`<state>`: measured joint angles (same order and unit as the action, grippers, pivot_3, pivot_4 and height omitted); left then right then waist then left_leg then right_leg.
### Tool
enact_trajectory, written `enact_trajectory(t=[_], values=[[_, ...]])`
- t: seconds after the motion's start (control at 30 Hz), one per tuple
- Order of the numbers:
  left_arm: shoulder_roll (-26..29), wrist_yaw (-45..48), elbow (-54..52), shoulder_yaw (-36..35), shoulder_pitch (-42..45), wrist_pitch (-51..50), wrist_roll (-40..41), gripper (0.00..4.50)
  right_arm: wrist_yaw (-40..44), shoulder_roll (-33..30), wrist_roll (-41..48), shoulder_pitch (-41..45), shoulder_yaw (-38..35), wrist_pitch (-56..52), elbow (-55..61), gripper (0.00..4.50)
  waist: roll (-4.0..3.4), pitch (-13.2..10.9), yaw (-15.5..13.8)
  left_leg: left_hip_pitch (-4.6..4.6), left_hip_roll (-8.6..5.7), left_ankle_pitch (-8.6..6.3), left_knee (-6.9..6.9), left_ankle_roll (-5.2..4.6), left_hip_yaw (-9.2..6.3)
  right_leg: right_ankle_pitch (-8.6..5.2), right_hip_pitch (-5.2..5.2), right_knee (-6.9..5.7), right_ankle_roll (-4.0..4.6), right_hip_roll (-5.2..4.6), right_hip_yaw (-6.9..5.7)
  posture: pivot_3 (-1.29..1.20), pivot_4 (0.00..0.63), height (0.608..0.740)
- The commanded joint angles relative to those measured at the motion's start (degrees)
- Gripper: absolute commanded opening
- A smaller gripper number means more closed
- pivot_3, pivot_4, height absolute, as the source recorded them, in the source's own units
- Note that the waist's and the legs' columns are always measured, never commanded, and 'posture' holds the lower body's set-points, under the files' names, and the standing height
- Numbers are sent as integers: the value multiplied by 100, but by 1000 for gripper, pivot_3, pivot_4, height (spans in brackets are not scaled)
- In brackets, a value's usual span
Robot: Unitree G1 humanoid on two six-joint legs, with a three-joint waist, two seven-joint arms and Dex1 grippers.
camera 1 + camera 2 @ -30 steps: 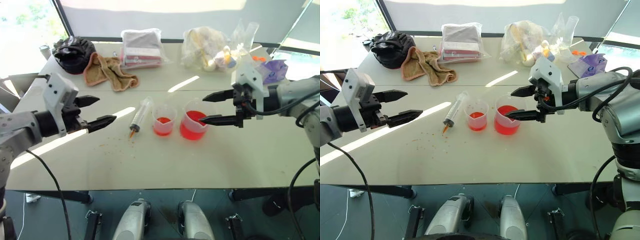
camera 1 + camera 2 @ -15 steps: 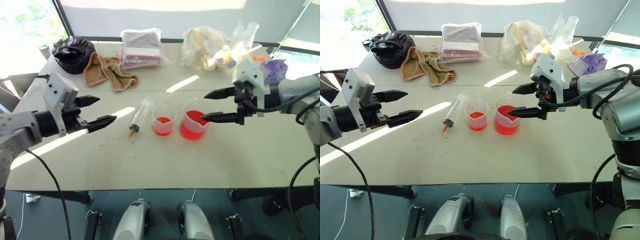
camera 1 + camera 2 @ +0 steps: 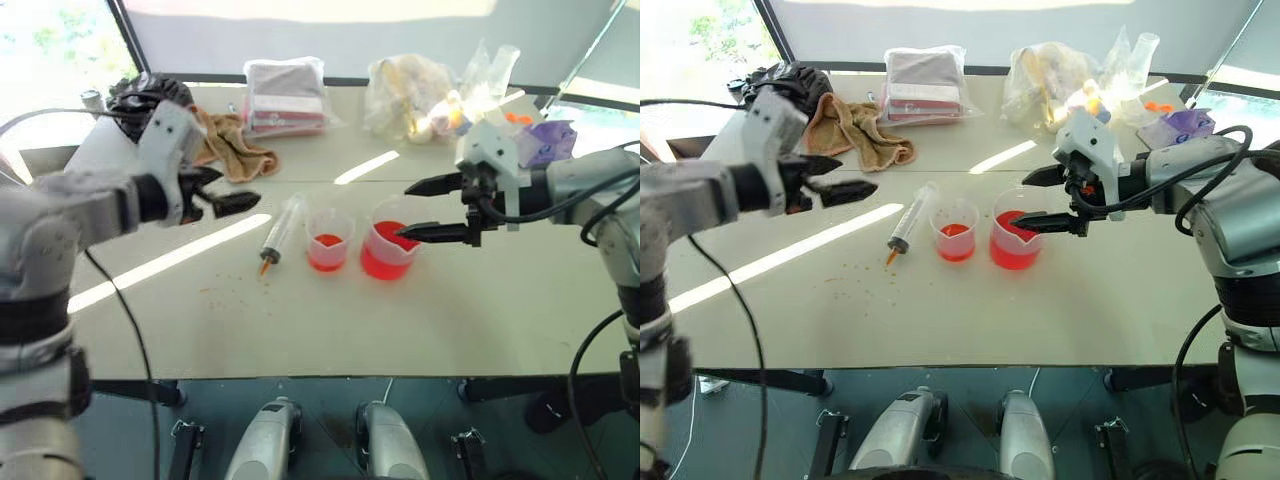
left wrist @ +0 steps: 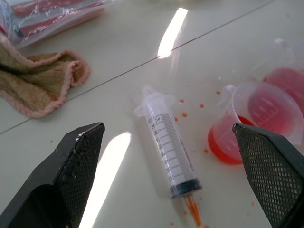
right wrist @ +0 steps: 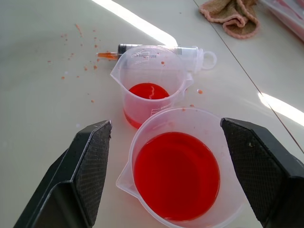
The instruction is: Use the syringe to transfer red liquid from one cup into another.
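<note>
Left claw [image 3: 232, 192] has swung in from the worktop's left edge toward the middle since a second ago and now hangs with its fingers spread wide, empty, above the bare surface just left of the syringe [image 3: 281, 232]; the left wrist view looks between its two fingers [image 4: 71, 180] straight onto the syringe barrel. Right claw [image 3: 418, 208] has kept its place, likewise spread and holding nothing, its fingertips at the rim of the larger cup [image 3: 388, 247] on that cup's right side; the right wrist view shows the cup between the fingers without a clear touch. The syringe lies flat and untouched on the worktop [image 3: 300, 320] near its middle, orange tip toward the near edge, plunger end toward the far edge, unmoved from before. Just right of it stands the smaller cup [image 3: 328, 240] with a shallow layer of red liquid [image 5: 148, 91], and touching or nearly touching that on its right is the larger cup, roughly half full of the same liquid. Small orange-red drops speckle the surface around the syringe tip. Along the far edge lie a tan towel [image 3: 222, 143], a black bundle [image 3: 140, 98], and clear bags [image 3: 286, 95] of supplies.
</note>
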<state>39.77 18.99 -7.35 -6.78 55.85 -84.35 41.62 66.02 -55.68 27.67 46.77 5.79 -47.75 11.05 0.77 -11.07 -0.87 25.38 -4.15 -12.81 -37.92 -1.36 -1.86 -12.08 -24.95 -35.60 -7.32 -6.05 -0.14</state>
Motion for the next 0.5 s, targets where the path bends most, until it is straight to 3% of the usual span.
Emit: enact_trajectory(t=[0.03, 0.27, 0.5], values=[[-394, -792, 1227, 207, 971, -764, -887, 4477, -47, -57, 12, 98, -193, 4, 150, 3836, 1, -1, 14, 1, 1, 0, -4, -1, -2, 2, 2, 1, -4, 5, -1, 0, 150, 740], [-1217, -794, 3213, 1369, 2098, -815, -1340, 4477, -229, -85, 54, -3, -329, -76, 304, 3836, 2, -1, 21, -1, 2, 0, -1, 4, 5, 2, -17, -32, -7, 2, 7, 0, 150, 740], [-1926, -1054, 4432, 1291, 2668, -653, -2166, 4477, -352, -128, 103, -123, -445, -184, 475, 3836, 2, -1, 23, 2, 2, 2, -1, 7, 7, 2, -26, -37, -7, -2, 9, 0, 150, 740]])
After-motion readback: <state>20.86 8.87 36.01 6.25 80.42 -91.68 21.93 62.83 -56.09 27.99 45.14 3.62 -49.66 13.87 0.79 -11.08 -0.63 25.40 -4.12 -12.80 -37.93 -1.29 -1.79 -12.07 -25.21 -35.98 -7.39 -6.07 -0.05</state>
